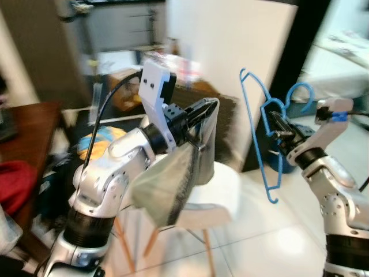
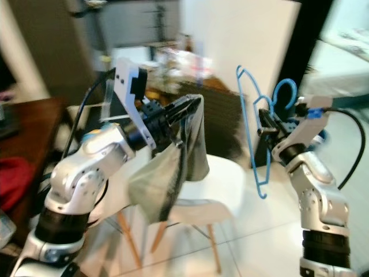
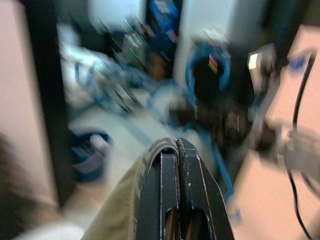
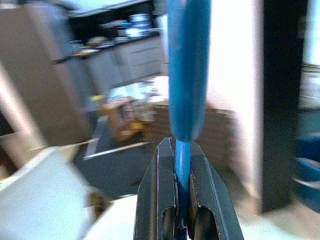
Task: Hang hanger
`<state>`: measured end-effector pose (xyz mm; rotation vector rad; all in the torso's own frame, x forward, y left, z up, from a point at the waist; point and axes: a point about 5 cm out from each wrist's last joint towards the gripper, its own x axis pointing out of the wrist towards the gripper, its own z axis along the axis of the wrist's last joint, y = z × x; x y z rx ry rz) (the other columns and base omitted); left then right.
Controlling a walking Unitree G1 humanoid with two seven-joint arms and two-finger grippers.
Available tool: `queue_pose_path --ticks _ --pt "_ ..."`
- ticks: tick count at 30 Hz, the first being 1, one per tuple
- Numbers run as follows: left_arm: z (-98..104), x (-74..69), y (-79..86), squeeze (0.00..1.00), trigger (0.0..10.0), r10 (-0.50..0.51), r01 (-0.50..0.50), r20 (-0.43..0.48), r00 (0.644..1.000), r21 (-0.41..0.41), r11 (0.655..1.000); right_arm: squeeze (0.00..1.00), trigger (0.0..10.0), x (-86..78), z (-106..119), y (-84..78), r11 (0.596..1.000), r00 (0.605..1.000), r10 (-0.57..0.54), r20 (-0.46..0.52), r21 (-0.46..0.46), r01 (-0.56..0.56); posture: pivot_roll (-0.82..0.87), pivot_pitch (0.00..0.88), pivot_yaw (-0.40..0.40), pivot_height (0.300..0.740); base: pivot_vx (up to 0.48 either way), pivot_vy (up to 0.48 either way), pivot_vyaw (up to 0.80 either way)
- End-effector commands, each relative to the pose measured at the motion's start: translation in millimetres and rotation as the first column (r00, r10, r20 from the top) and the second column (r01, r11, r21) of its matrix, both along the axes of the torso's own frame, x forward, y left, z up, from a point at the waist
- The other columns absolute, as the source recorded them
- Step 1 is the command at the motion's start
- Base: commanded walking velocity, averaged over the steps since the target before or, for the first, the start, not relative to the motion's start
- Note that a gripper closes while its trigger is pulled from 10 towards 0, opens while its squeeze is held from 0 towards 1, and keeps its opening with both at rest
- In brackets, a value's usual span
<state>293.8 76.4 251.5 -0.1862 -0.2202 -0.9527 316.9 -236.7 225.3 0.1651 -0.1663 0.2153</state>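
- The left gripper (image 1: 209, 108) is raised, its fingers pinched closed on a grey-green fabric garment (image 1: 173, 182) that hangs below it.
- The right gripper (image 1: 271, 119) clamps a thin blue plastic hanger (image 1: 258, 118), held up beside the garment.
- A white moulded chair (image 1: 222, 193) stands beneath the left gripper.

A white chair (image 1: 222, 199) with wooden legs stands on the pale tiled floor (image 1: 288, 236); a dark wooden table (image 1: 34, 124) at far left
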Motion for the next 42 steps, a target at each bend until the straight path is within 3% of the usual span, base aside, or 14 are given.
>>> queue_pose_path --ticks 1,4,6,10,15,18,23,25,29,30,32,35,37,42 --pt "-8 -3.8 3.5 0.00 10.0 -0.041 0.042 -0.027 0.999 0.033 0.999 0.00 10.0 1.5 -4 3.1 1.000 1.000 0.005 -0.023 -0.013 -0.005 0.22 0.000 0.012 0.740 0.000 0.000 -0.80" --pt "-22 -11.2 6.0 0.00 10.0 -0.090 0.093 -0.054 0.994 0.062 0.994 0.00 10.0 1.8 -5 2.7 1.000 1.000 -0.001 -0.030 -0.025 0.000 0.22 0.000 0.009 0.740 0.000 0.000 -0.80" --pt "-41 -31.9 7.5 0.00 10.0 -0.233 0.241 -0.082 0.969 0.106 0.965 0.00 10.0 3.1 -9 0.7 0.998 0.998 -0.028 -0.051 -0.053 0.025 0.22 0.000 0.006 0.740 0.000 0.000 -0.80" --pt "-42 -45.9 4.2 0.00 10.0 -0.345 0.351 -0.080 0.935 0.081 0.933 0.00 10.0 4.8 -12 -5.1 0.994 0.995 -0.075 -0.073 -0.079 0.070 0.21 0.000 0.005 0.740 0.000 0.000 -0.80" --pt "-38 -48.9 1.7 0.00 10.0 -0.379 0.383 -0.068 0.923 0.057 0.922 0.00 10.0 5.5 -14 -8.1 0.991 0.991 -0.098 -0.087 -0.102 0.089 0.21 0.000 0.003 0.740 0.000 0.000 -0.80" --pt "-33 -52.3 -5.1 0.00 10.0 -0.437 0.440 -0.049 0.898 0.048 0.897 0.00 10.0 5.8 -23 -11.9 0.978 0.982 -0.133 -0.133 -0.180 0.108 0.21 0.000 0.003 0.740 0.000 0.000 -0.80" --pt "-35 -50.2 -10.1 0.00 10.0 -0.444 0.446 -0.041 0.895 0.077 0.891 0.00 10.0 3.8 -36 -12.0 0.966 0.970 -0.138 -0.198 -0.241 0.089 0.20 0.000 0.005 0.740 0.000 0.000 -0.80" --pt "-48 -41.9 -10.6 0.00 10.0 -0.382 0.387 -0.062 0.922 0.153 0.909 0.00 10.0 -2.9 -60 -16.5 0.955 0.947 -0.150 -0.284 -0.290 0.065 0.20 0.000 0.001 0.740 0.000 0.000 -0.80" --pt "-67 -32.9 -6.1 0.00 10.0 -0.295 0.309 -0.094 0.951 0.236 0.921 0.00 10.0 -13.7 -87 -29.1 0.946 0.911 -0.200 -0.362 -0.314 0.083 0.20 0.000 0.000 0.740 0.000 0.000 -0.80" --pt "-67 -32.9 -6.1 0.00 10.0 -0.295 0.309 -0.094 0.951 0.236 0.921 0.00 10.0 -13.7 -87 -29.1 0.946 0.911 -0.200 -0.362 -0.314 0.083 0.20 0.000 0.000 0.740 0.000 0.000 -0.80" --pt "-74 -31.8 -4.6 0.00 10.0 -0.270 0.290 -0.108 0.957 0.255 0.923 0.00 10.0 -25.4 -108 -38.4 0.941 0.876 -0.238 -0.419 -0.322 0.102 0.19 0.000 -0.003 0.740 0.000 0.000 -0.80" --pt "-76 -32.4 -4.9 0.00 10.0 -0.272 0.291 -0.109 0.956 0.259 0.921 0.00 10.0 -29.1 -113 -40.5 0.941 0.867 -0.246 -0.434 -0.322 0.105 0.19 0.000 -0.002 0.740 0.000 0.000 -0.80" --pt "-71 -34.4 -12.7 0.00 10.0 -0.290 0.304 -0.093 0.952 0.239 0.922 0.00 10.0 -34.9 -124 -42.8 0.939 0.849 -0.257 -0.461 -0.326 0.107 0.19 0.000 0.000 0.740 0.000 0.000 0.00" --pt "-63 -33.7 -21.7 0.00 10.0 -0.295 0.303 -0.068 0.953 0.208 0.930 0.00 10.0 -36.3 -127 -42.5 0.940 0.844 -0.258 -0.469 -0.323 0.108 0.18 0.000 0.001 0.740 0.000 0.000 -0.16"
